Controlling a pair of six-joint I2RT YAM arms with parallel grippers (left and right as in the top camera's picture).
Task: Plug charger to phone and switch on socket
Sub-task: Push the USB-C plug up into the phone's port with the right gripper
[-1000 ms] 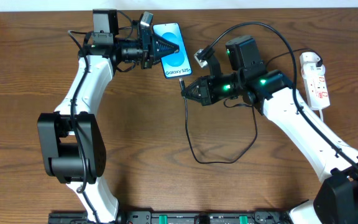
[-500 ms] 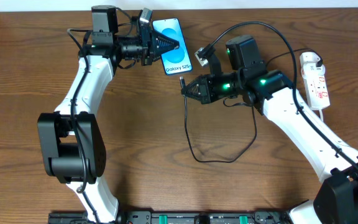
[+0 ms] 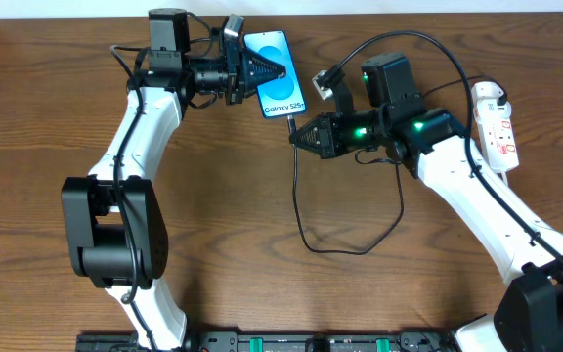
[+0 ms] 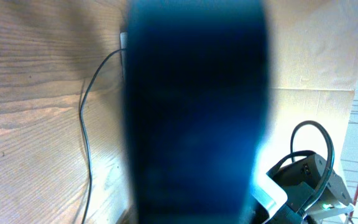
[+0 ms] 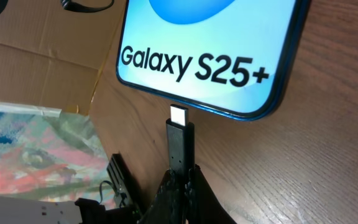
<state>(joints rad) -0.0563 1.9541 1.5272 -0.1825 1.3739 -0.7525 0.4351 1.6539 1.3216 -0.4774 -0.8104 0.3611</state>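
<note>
The phone [image 3: 283, 93] is a slim, dark-edged slab with a bright blue screen, pale circles and "Galaxy S25+" printed near its bottom edge. It sits toward the far side of the wooden desk [image 3: 47, 147], angled a bit. The left hand [image 3: 277, 68] comes in from the phone's left and is clamped on it across the middle. In the left wrist view the phone is just a big dark blue blur filling the middle of the frame. The charger [image 3: 294, 191] is a thin black cable that drops from just below the phone, loops around on the desk toward the near side, then arcs back up and over to the right. Its small black connector has a silver tip, and the right hand [image 3: 296, 138] has it pinched tight between its fingers [image 5: 194, 186]. The tip is lined up right at the middle of the phone's bottom edge, but I honestly can't tell whether it's touching or already in. The socket [image 3: 497, 125] is a white power strip with little red marks, lying well off to the phone's right. A white plug head sits at its far end.
</note>
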